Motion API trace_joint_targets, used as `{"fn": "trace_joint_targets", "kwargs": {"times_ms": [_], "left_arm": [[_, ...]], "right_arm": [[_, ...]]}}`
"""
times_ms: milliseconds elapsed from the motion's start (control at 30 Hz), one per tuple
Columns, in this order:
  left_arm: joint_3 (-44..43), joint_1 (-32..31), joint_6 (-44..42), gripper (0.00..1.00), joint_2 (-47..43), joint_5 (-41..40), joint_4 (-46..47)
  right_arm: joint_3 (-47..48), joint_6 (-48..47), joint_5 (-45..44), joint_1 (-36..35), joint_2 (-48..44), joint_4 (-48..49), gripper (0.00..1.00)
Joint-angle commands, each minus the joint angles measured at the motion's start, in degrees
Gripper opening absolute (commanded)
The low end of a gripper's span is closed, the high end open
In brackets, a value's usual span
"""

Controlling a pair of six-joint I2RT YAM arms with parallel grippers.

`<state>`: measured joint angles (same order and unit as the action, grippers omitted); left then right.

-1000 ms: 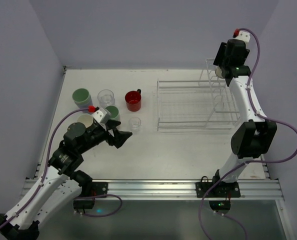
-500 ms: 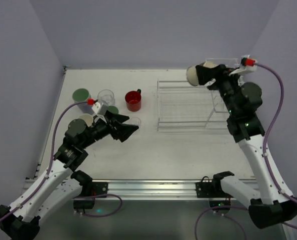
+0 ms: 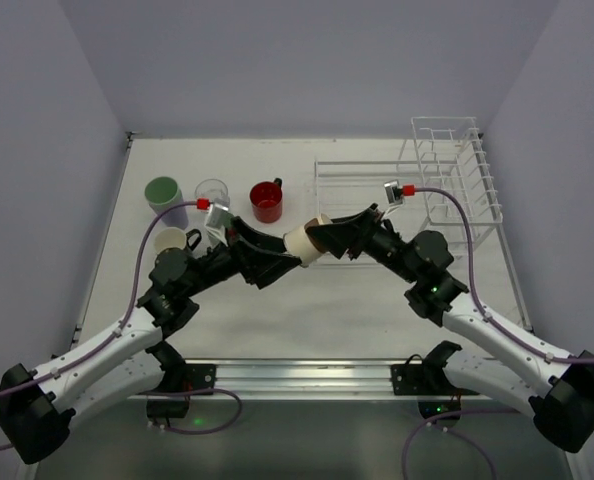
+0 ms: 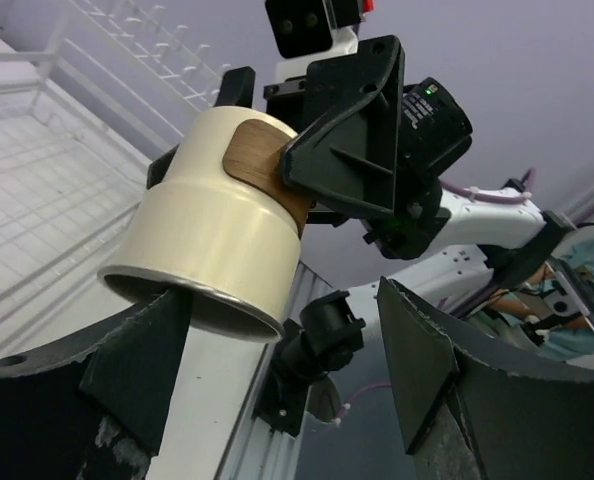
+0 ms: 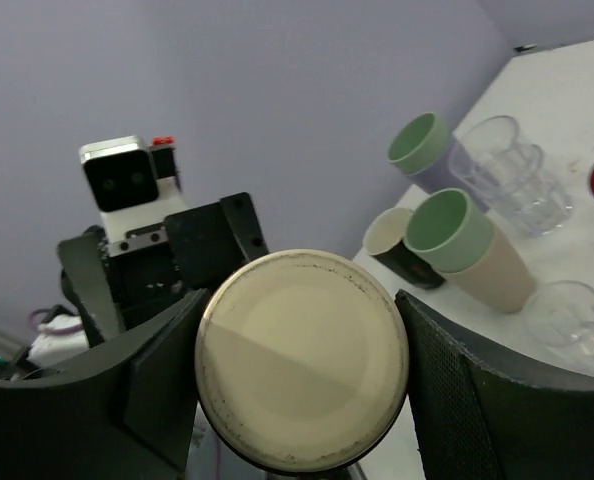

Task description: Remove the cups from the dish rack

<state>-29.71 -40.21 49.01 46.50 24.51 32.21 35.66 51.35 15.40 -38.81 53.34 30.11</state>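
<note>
Big change within the last second. A second ago: right tool (image 3: 317, 238) up at the tall slotted end of the dish rack (image 3: 437, 190), far right. Half a second ago: already lifting a cream cup (image 3: 301, 244) with a tan-brown band above the rack. Now brought over the middle of the counter (image 3: 307, 320), in the air, lying almost on its side, mouth toward the left. Clamped by the right tool near the base, over the brown band. In the right wrist view, seen bottom-first and framed on both sides by that tool.

On the left side, also moved: away from the group of cups and forward to meet the new one. Left tool (image 4: 282, 300) released, spread on both sides of the open rim, one side close to the rim, the other clearly apart. Not gripping yet.

Meaning for the task, as a judgement: a hand-over only beginning, cup out of the rack but not yet put down. Already standing on the counter at the left: lavender tumbler (image 3: 162, 192), clear glass (image 3: 212, 189), red mug (image 3: 267, 201), black-handled mug (image 3: 173, 241). No other cup visible in the uncovered part of the rack, so probably the last one. Next: close the left tool on the rim before loosening the right, otherwise risk of a drop.
</note>
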Motion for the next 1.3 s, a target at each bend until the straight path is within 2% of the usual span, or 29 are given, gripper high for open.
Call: {"fn": "trace_joint_targets", "kwargs": {"times_ms": [0, 167, 267, 300, 367, 400, 467, 500, 533, 567, 633, 667, 733, 833, 933, 1033, 1267], "left_arm": [[-0.61, -2.42, 2.14, 0.76, 1.66, -1.4, 6.9], [-1.48, -2.95, 2.23, 0.65, 3.07, -1.31, 8.4], [-1.49, -3.04, 1.79, 0.54, 2.81, -1.74, 8.31], [-1.49, -3.04, 1.35, 0.36, 2.55, -2.18, 8.14], [-1.92, -3.04, -0.83, 0.16, 1.41, -3.94, 5.26], [-3.32, -3.04, -2.07, 0.02, 0.88, -4.64, 3.06], [-5.61, -3.04, -7.23, 0.0, -0.7, -7.54, -7.99], [-8.84, -3.04, -9.27, 0.0, -1.14, -8.85, -12.65], [-10.7, -3.12, -11.64, 0.0, -1.58, -11.04, -22.96], [-12.72, -3.04, -16.71, 0.0, -1.59, -12.02, -29.16], [-19.13, -3.04, -20.87, 0.0, -0.71, -15.88, -42.42], [-22.46, -3.04, -23.93, 0.0, 0.42, -19.03, -54.24], [-23.71, -3.04, -25.28, 0.0, 1.13, -22.02, -67.46], [-23.73, -3.04, -26.16, 0.0, 3.15, -26.07, -78.04], [-22.15, -3.04, -26.78, 0.0, 5.52, -24.26, -80.28], [-19.86, -4.26, -27.83, 0.0, 10.53, -20.22, -77.92], [-22.92, -7.95, -30.46, 0.0, 24.77, -23.97, -75.8]], "right_arm": [[-1.29, 4.63, 0.42, -2.76, 0.88, 13.12, 0.35], [-1.82, 5.77, -1.24, -5.31, 4.57, 16.03, 0.36], [-1.91, 6.04, -1.95, -5.84, 5.37, 16.65, 0.36], [-0.87, 5.95, -1.25, -6.02, 6.59, 16.13, 0.37], [-0.33, 5.69, -0.37, -7.07, 7.65, 15.86, 0.42], [-0.59, 5.43, -0.19, -7.16, 8.0, 15.77, 0.57], [-0.77, 3.85, -0.37, -7.25, 7.57, 13.94, 0.77], [-0.07, 2.36, -0.72, -7.25, 6.0, 8.44, 0.95], [0.46, -1.22, -1.33, -7.25, 4.94, 4.91, 0.99], [1.07, -2.91, -2.03, -7.25, 3.8, 1.22, 0.99], [2.22, -8.69, -3.44, -7.25, 0.11, -8.89, 0.99], [2.92, -10.64, -4.4, -7.25, -2.43, -15.63, 0.99], [3.36, -15.38, -5.29, -7.25, -4.8, -21.64, 0.99], [3.89, -19.08, -9.31, -7.25, -9.72, -31.32, 0.99], [2.93, -20.76, -14.76, -7.25, -14.21, -35.99, 0.99], [2.14, -21.38, -18.72, -7.16, -19.67, -37.66, 0.99], [0.82, -22.7, -23.22, -7.25, -25.39, -40.74, 0.99]]}}
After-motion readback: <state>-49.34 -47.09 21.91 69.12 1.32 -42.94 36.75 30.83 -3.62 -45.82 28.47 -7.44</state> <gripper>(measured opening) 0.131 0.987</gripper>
